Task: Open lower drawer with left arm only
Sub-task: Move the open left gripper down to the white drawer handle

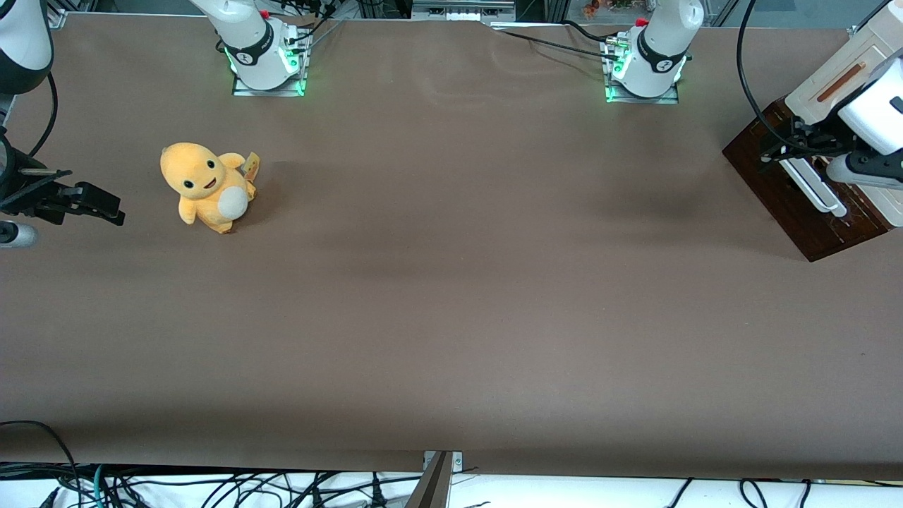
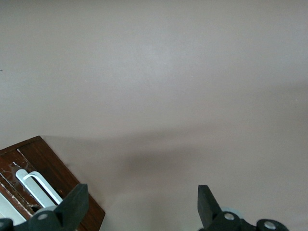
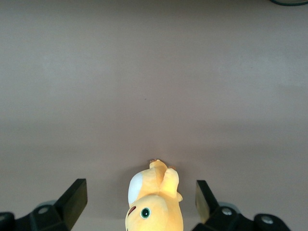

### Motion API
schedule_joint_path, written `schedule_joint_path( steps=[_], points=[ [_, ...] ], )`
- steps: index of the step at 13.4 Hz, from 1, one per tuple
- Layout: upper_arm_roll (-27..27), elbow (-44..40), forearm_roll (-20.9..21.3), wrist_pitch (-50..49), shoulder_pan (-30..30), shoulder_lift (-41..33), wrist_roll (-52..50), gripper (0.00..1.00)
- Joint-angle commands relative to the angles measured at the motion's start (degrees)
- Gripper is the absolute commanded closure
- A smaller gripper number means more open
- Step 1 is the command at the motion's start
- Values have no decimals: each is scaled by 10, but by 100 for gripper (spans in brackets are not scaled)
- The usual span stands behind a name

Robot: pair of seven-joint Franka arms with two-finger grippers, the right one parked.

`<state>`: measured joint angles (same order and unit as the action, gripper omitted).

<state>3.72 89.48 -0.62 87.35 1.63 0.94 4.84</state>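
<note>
At the working arm's end of the table [image 1: 451,296], the lower drawer [image 1: 797,204] sits as the dark-brown bottom part of a small cabinet [image 1: 839,70], its white handle [image 1: 818,189] facing sideways, toward the middle of the table. The left arm [image 1: 878,113] holds its gripper [image 1: 779,144] high above the table, clear of the drawer front and the handle, with fingers [image 2: 72,207] spread wide and holding nothing. I judge this as the approach step: next the fingers must come around the handle, then pull. No inside of the drawer is visible, so its content cannot be told.

The left arm [image 1: 878,113] covers part of the lower drawer [image 1: 790,190]; gripper [image 1: 779,144] sits high up, off to one side of its white handle [image 1: 818,190], and the frame edge crops the cabinet.
</note>
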Motion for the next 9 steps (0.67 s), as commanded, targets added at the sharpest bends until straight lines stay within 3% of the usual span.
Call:
schedule_joint_path(
  steps=[1,4,6,7,9],
  points=[
    [1,-8,3,-2,-2,20,3,0],
    [3,-12,11,-5,-4,78,-6,0],
    [9,-7,53,-9,-6,92,-27,0],
    [21,-7,99,-22,-11,113,-45,0],
    [26,-9,237,-96,-63,178,-114,0]
  ],
)
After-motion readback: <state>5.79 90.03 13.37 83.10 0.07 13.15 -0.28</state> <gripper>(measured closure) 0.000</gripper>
